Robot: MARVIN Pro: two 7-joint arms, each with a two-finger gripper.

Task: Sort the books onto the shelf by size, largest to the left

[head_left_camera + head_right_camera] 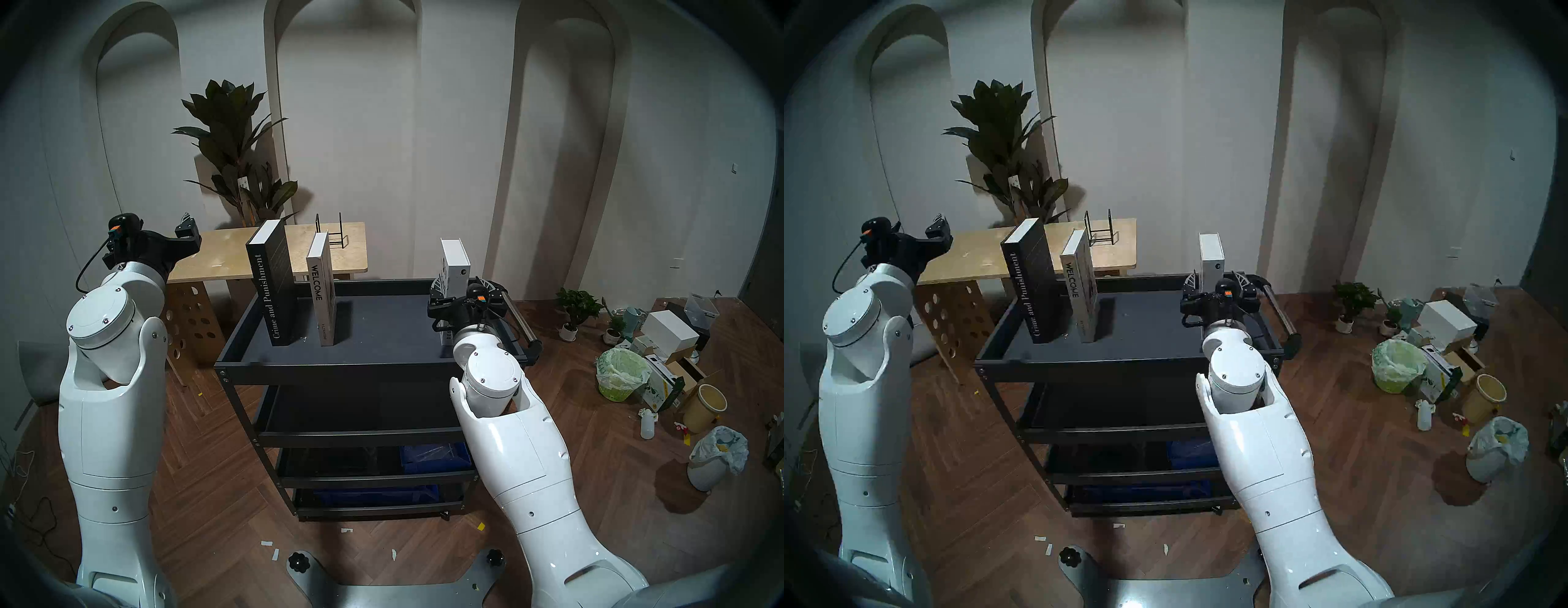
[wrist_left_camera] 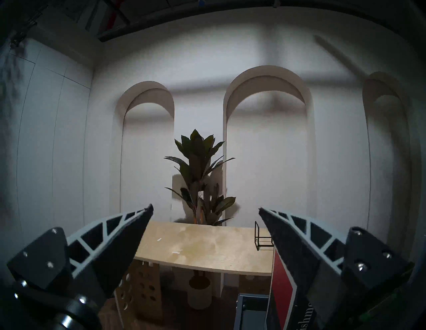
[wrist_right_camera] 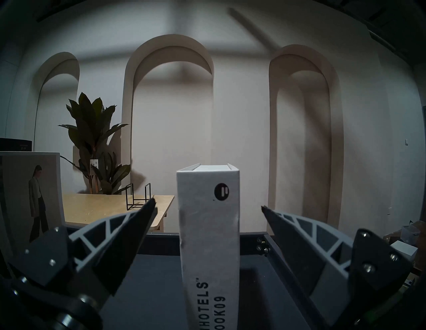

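While the white book (image 3: 208, 242) stands upright at the shelf's (image 1: 382, 322) right end, dead ahead between the right gripper's (image 3: 208, 207) wide-open, empty jaws, the left gripper (image 2: 205, 208), also open and empty, hangs well off left.

Glossy white arm shells with small dark screws and round grey-white joint caps, black wrist housings with orange-marked camera modules and looped black cables, each claw (image 1: 189, 229) (image 3: 208, 208) with black fingers (image 2: 129, 232) ribbed by pale grey trusses, silver bolts.
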